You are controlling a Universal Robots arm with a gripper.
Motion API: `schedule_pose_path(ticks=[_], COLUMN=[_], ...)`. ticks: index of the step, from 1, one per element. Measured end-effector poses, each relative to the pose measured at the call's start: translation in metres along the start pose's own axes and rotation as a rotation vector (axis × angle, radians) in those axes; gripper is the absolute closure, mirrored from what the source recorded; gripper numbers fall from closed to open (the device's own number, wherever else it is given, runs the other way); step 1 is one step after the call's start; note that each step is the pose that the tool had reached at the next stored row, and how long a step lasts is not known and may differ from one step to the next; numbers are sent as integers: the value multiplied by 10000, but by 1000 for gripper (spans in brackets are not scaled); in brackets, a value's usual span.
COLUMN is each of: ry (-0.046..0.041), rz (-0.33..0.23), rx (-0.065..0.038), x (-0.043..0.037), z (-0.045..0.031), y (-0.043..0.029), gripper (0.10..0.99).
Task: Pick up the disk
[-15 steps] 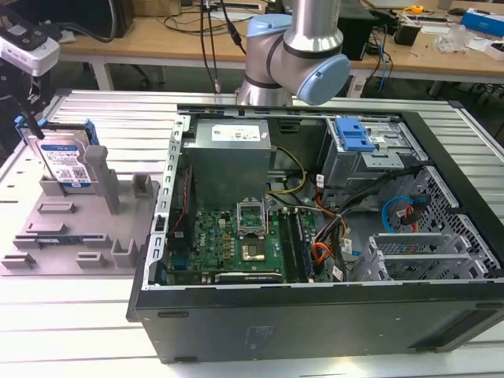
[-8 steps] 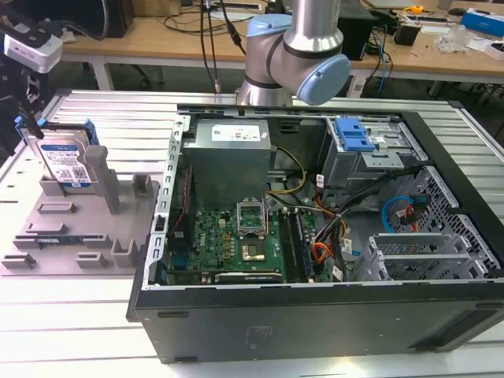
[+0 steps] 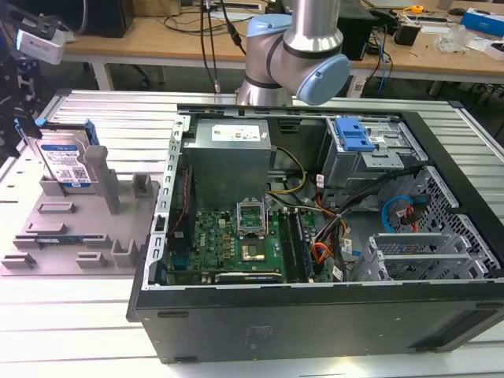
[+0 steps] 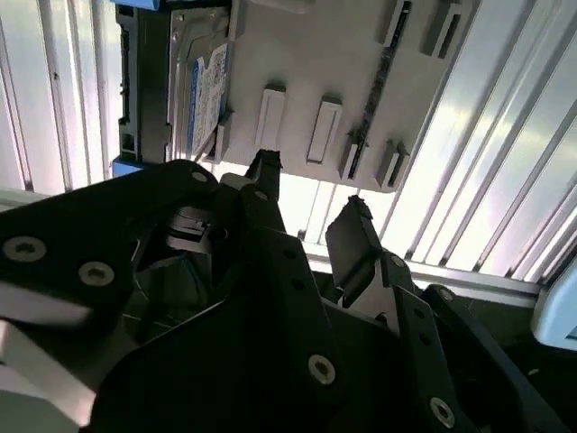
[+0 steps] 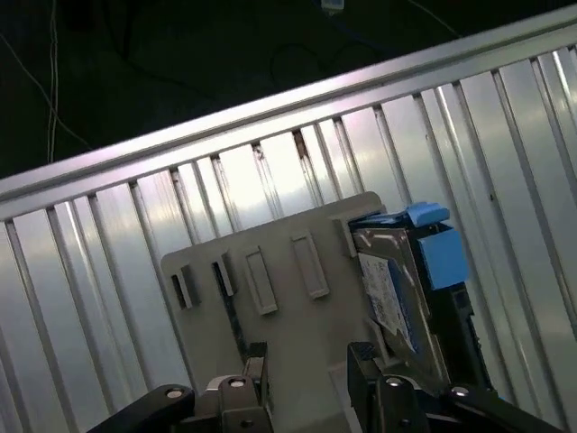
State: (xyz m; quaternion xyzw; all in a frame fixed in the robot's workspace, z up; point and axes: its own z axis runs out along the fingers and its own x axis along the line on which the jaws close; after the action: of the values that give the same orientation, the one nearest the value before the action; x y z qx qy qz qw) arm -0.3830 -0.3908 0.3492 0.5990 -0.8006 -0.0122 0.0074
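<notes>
End effector [image 4: 311, 187] seemingly parted; disk [image 4: 203, 90] upright.

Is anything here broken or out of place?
Nothing looks damaged or spilled. The computer case lies open on its side, and the disk stands on edge in a grey holder beside it, at the exterior view's left. The open pincer holds nothing.
</notes>
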Motion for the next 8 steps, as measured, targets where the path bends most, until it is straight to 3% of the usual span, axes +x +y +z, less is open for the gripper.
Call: schedule_pose_path(ticks=[2,5,8], ry=[-20,-111,-110], rz=[-369,-1038,-1124], rx=[114,513,514], x=[0,0,0], z=[7,19,19], y=[0,-2,-1], gripper=[604,604,604])
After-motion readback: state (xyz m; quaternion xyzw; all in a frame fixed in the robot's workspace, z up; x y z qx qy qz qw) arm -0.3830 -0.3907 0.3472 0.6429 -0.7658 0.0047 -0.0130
